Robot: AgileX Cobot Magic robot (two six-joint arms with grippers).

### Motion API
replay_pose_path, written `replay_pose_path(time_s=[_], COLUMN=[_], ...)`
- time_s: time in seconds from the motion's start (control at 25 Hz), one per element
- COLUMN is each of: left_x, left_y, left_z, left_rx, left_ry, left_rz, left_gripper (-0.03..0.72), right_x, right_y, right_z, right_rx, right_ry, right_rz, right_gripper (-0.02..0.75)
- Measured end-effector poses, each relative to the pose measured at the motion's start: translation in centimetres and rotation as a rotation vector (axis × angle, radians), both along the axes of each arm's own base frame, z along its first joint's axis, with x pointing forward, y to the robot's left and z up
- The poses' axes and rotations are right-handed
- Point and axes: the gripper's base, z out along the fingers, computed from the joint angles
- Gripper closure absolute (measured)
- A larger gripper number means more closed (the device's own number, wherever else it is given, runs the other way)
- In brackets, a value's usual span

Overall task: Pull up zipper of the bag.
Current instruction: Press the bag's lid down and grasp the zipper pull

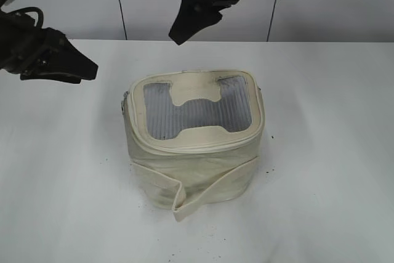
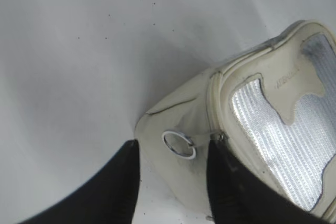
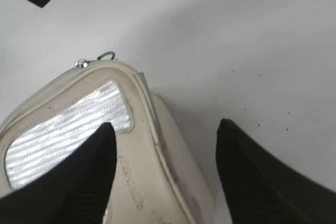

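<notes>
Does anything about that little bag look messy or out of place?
Yes. The bag has a loose cream band sagging off its front and folding onto the table. Grey smudges mark its side near the zipper ring, and dark specks dot the table.

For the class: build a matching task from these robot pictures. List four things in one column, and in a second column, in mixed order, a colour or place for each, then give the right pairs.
Column one:
1. mesh top panel
2. two solid patches
3. loose band
4. ring pull

Column two:
A. silver, on the side of the bag, seen between the open left gripper's fingers
B. cream, lying at the back and front of the bag's top
C. grey, filling the top inside the cream rim
D. cream, hanging folded along the bag's front

Pairs: 1-C, 2-B, 3-D, 4-A
</notes>
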Motion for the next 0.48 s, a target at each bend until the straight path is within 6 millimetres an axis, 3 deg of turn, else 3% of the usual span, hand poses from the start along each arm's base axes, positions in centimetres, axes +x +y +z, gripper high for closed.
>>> replay_pose_path(time_s=[0.28,0.48], left_x=[0.7,0.7], left_y=[-0.5,-0.4], left_z=[-0.8,-1.2], left_rx=[-0.016,0.009], left_ry=[0.070,0.080], left_rz=[-0.072,-0.090], left_gripper=[0.358,0.358], right_x=[0.3,0.2], right_y=[2.2,2.7], right_z=[-3.2,-4.3], right_rx=[-0.003,-0.020], right_ry=[0.071,0.087], right_rz=[0.032,0.043], right_gripper=[0.295,0.299])
